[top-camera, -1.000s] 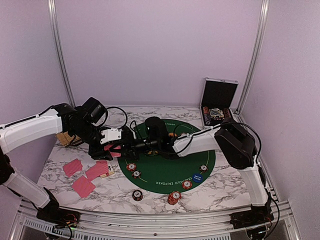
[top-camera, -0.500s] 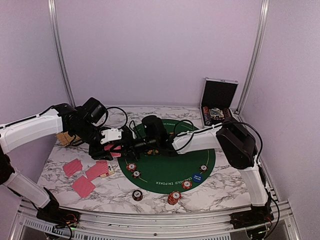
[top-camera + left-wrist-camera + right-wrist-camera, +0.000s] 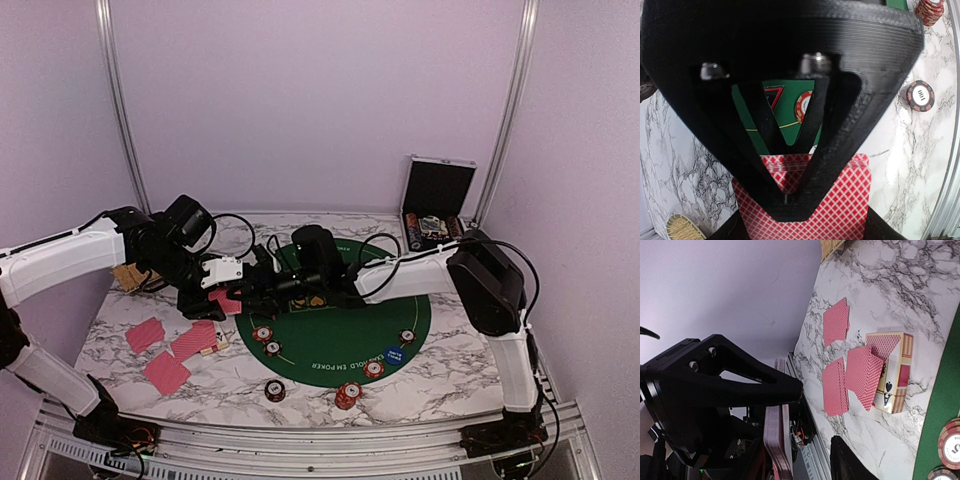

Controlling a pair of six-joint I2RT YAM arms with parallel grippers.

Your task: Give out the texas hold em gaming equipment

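Mid-air card pull: several cards could come away at once.
The left tool [image 3: 787, 202] is clamped on the deck of red-backed cards [image 3: 840, 210] above the counter [image 3: 440, 375]. The right tool [image 3: 812, 415], jaws apart, straddles the deck's edge, and biting too deep could drag off extra cards or tug the deck loose.

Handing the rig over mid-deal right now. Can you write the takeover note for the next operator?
Left gripper: shut on the deck of cards, held by the left edge of the green mat.
Right gripper: looks open, fingers at the deck's edge, no card taken as far as I can see.
Done: three card piles lie on the marble at left, by the card box. Chips and the blue disc are on the mat, and a black chip and a stack of red ones on the marble in front of it.
Left: draw cards from the deck and deal them.
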